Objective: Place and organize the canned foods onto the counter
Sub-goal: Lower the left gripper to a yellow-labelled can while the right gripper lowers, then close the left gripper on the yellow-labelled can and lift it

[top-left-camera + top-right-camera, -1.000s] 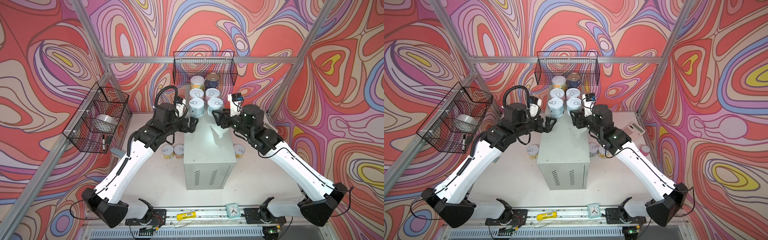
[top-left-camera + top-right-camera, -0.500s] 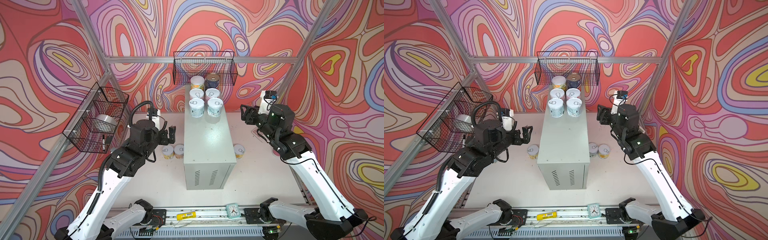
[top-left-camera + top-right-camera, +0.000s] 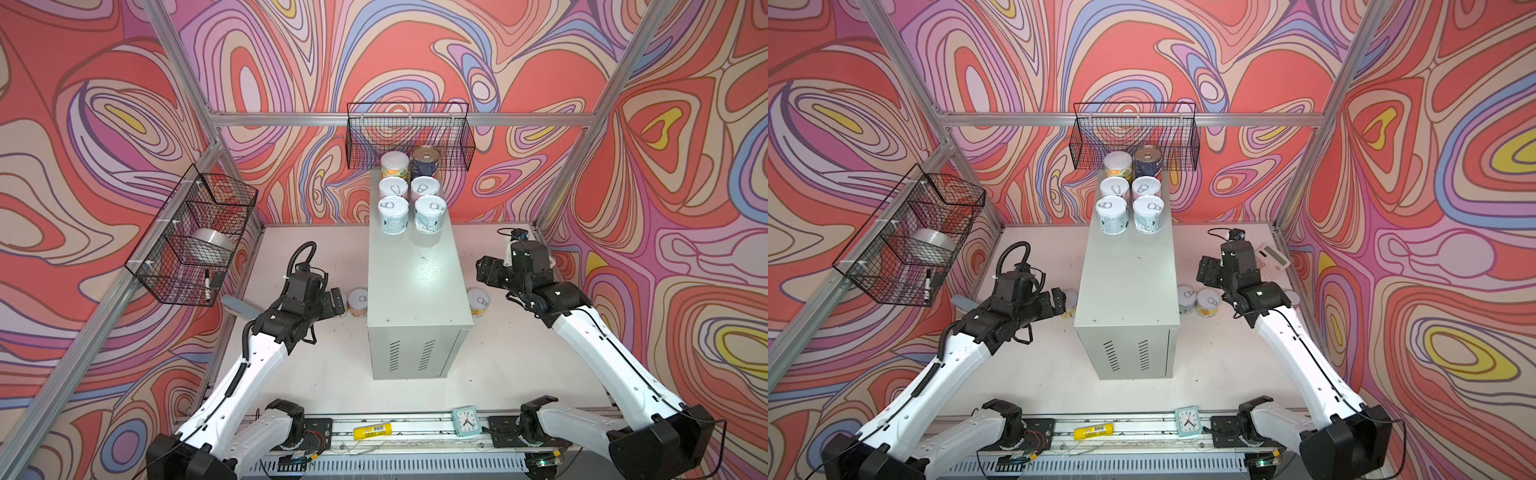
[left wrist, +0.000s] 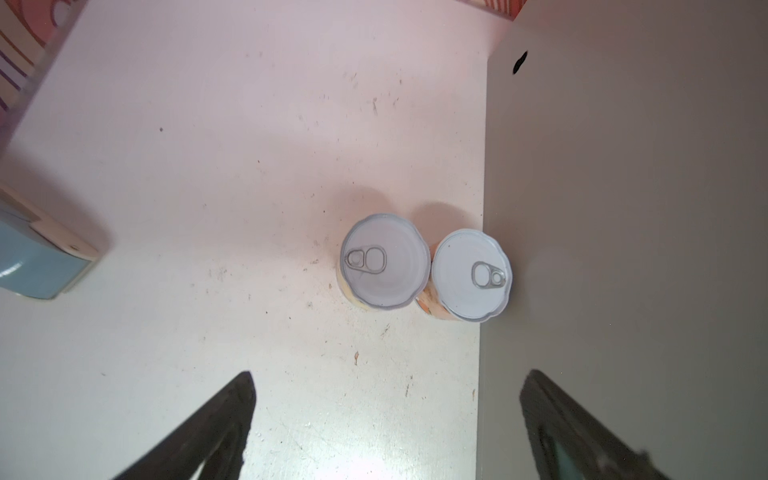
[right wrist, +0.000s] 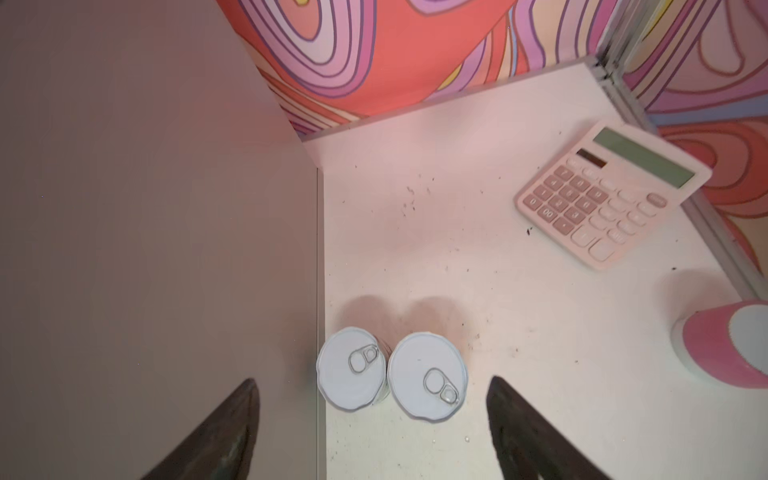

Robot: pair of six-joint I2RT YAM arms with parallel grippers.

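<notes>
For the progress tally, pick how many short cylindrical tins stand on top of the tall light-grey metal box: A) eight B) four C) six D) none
C: six short cylindrical tins stand in three rows of two on the far end of the tall light-grey metal box.

Swirling wallpaper in coral, pink, lilac and yellow covers the walls (image 3: 415, 50) on the left, right and far sides, framed by silver aluminium rails (image 3: 282, 119). The white tabletop (image 3: 332, 374) is scuffed and speckled under bright, even light. One black wire basket (image 3: 374, 137) hangs on the far wall, another basket (image 3: 166, 282) on the left.
</notes>
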